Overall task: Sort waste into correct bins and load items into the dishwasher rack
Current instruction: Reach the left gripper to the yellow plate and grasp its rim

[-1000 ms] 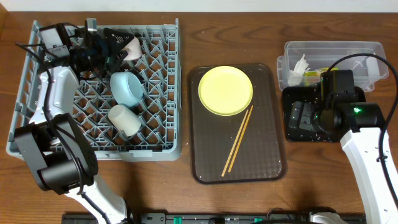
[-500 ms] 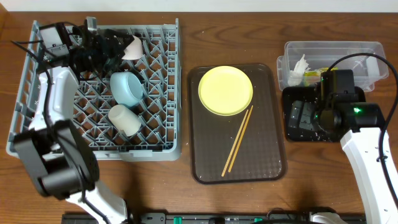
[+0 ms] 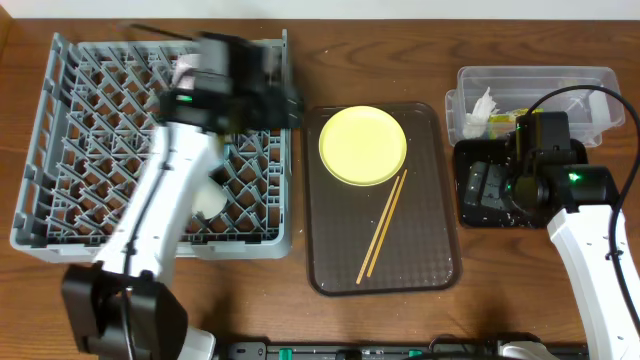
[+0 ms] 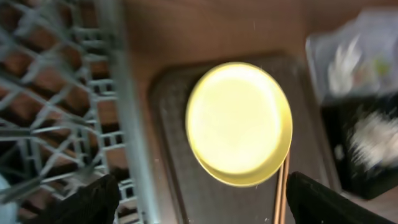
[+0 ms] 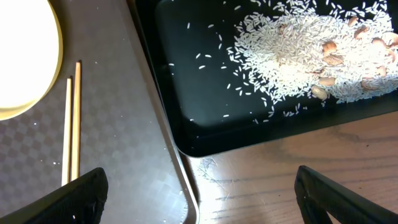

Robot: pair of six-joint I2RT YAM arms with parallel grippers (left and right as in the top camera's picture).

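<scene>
Left gripper (image 4: 199,208), jaws wide apart and empty, has swung from the far corner of the dishwasher rack (image 3: 70,170) to its right edge, facing the yellow plate (image 4: 239,121) lying on the brown tray (image 3: 420,250), likely next for racking; right gripper (image 5: 202,186), also spread, hovers over the black tray (image 5: 186,124)

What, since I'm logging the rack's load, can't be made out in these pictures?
1. Overhead: the blurred left arm covers the middle of the grey pegged plastic rack, hiding whatever sits there.
2. Left wrist: motion blur smears the clear plastic tub.
3. Right wrist: the left edge cuts the round yellow plate.
</scene>
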